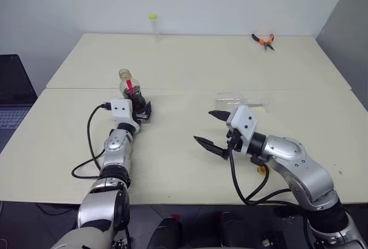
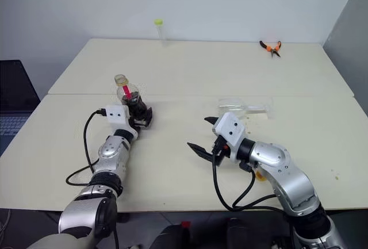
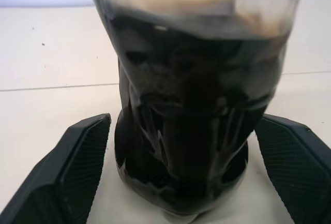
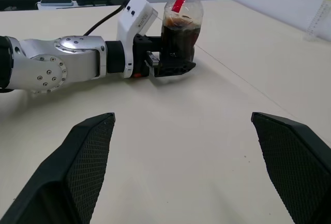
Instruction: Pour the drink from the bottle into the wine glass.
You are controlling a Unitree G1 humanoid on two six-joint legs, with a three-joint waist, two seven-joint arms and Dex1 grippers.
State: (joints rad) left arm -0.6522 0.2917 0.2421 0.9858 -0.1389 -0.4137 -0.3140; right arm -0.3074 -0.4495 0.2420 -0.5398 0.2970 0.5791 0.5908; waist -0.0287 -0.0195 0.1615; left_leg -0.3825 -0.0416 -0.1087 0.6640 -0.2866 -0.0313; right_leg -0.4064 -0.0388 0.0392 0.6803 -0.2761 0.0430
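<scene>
One bottle stands upright at ten o'clock on the table, holding dark drink under foam. The left gripper is released, fingers apart flanking its base. One wine glass lies toppled at centre, hard to make out. The right gripper gapes empty.
</scene>
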